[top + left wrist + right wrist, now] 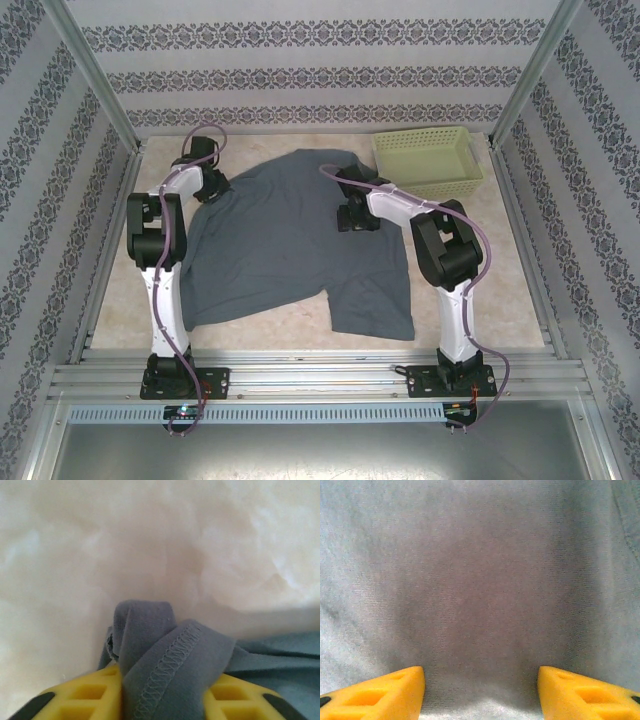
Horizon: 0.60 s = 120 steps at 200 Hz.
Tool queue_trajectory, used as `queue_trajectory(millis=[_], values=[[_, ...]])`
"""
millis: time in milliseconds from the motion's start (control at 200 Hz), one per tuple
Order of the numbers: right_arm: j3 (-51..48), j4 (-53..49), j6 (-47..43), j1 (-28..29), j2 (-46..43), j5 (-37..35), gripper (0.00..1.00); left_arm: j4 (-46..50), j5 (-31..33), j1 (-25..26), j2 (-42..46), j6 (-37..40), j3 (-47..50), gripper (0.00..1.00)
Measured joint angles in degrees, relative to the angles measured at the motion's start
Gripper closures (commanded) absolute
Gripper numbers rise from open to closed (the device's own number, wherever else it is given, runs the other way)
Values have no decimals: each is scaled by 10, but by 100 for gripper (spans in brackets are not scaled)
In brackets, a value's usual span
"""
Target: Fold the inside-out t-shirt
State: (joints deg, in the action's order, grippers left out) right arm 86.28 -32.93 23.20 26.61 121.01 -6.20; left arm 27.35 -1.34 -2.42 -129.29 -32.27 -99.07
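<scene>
The inside-out t-shirt (285,250) lies spread over the middle of the table, slate blue-grey, with its stitched seam showing. My left gripper (207,186) is at the shirt's far left edge. In the left wrist view that left gripper (162,685) is shut on a bunched fold of the t-shirt (165,650), with hem stitching squeezed between the yellow fingers (92,690). My right gripper (356,216) is down over the shirt's upper right part. Its yellow fingertips (395,692) stand wide apart in the right wrist view, so the right gripper (481,692) is open with only flat cloth (480,580) below it.
A light green basket (428,160) stands at the far right of the table, just beyond the shirt. Bare marbled tabletop (150,540) lies beyond the left gripper. Patterned walls and metal posts close in the table on three sides.
</scene>
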Motion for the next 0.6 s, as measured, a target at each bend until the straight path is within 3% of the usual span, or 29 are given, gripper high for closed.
queue_trajectory(millis=[155, 425, 600], values=[[-123, 20, 34, 47, -82, -8, 48, -38, -45, 0, 79, -23, 115, 82], [-299, -4, 94, 175, -237, -8, 50, -108, -76, 5, 247, -43, 285, 82], [-275, -13, 90, 140, -311, -23, 39, -150, -71, 38, 349, -54, 398, 82]])
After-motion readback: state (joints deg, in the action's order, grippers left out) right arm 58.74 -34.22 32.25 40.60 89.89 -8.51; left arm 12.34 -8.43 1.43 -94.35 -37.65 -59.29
